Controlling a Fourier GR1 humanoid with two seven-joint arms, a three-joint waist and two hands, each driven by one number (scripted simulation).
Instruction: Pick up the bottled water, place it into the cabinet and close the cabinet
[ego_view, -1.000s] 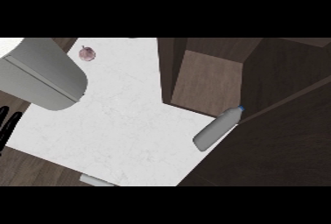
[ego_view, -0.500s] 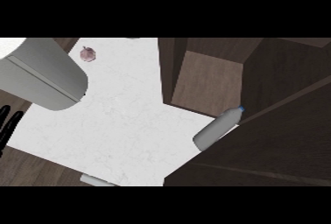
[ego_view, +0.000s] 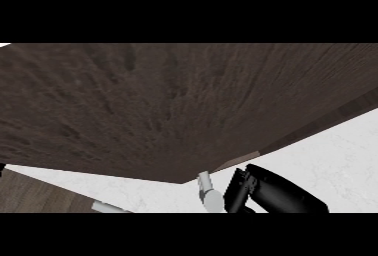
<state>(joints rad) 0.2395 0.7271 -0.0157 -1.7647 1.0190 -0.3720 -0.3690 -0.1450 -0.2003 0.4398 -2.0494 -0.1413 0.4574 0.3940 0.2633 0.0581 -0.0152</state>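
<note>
1. A dark wooden cabinet panel (ego_view: 170, 105) fills most of your view.
2. You see the white worktop (ego_view: 332, 150) below it.
3. The right robot hand (ego_view: 277, 197) is at the lower edge; you cannot tell if it is spread or closed.
4. The bottled water (ego_view: 212, 196) is just beside this hand.

This is a kitchen. A broad cabinet panel (ego_view: 184, 110) of dark brown wood grain fills most of the head view, its straight lower edge running at a slant. Below it lies a white countertop (ego_view: 332, 150) with faint grey marbling, the sort of stone-look work surface found in a fitted kitchen. At the lower left, a wood strip (ego_view: 29, 197) of warmer brown borders the white top.
</note>
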